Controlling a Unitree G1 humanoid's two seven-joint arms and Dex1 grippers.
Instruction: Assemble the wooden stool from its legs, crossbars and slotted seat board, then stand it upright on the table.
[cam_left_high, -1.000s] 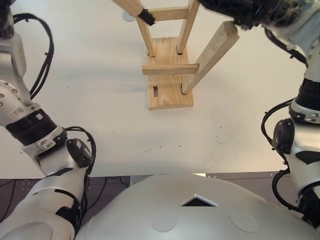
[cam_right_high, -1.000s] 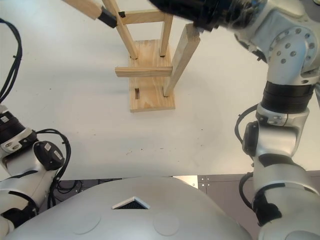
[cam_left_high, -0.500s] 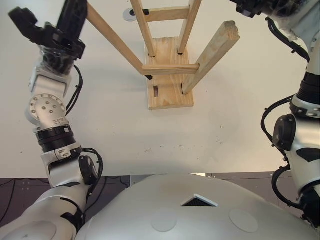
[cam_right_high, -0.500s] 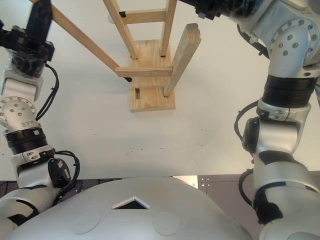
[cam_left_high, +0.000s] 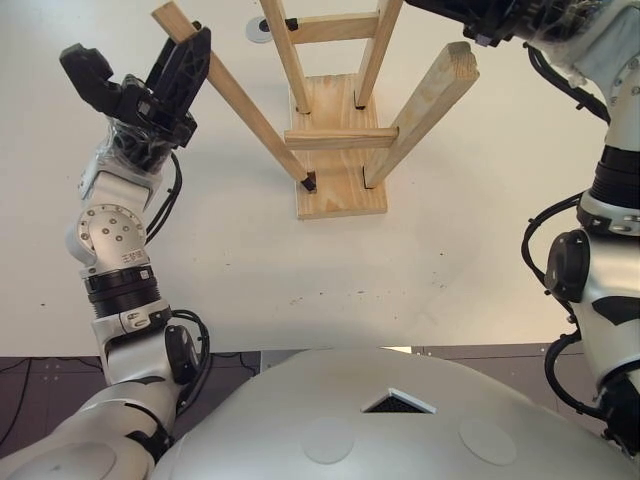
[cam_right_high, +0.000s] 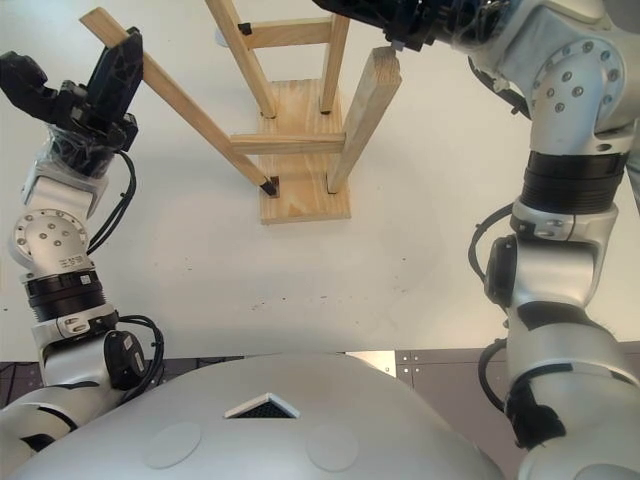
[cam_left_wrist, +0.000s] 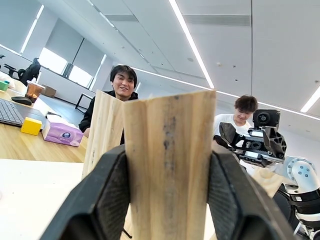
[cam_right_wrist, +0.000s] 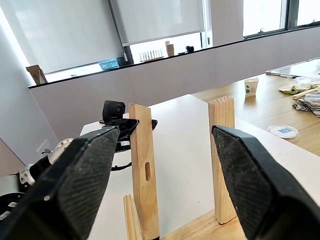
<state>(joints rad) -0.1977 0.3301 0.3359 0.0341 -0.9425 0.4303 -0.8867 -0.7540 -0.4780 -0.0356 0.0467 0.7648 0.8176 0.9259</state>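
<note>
1 leg (cam_left_high: 250, 110) is unseated. Your left pincer (cam_left_wrist: 167, 165) clamps its upper end, dark tip at the seat board's (cam_left_high: 340, 200) near-left slot on the table (cam_left_high: 450, 250). Pushed in this slanted, it may jam or topple the 3 standing legs (cam_left_high: 415, 115). Your right pincer (cam_right_wrist: 165, 165) gapes wide, empty, beside their upper ends.

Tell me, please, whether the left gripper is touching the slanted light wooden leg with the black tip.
Touching. In the left wrist view the left gripper has both fingers pressed flat against opposite sides of the wooden leg, no gap.
</note>
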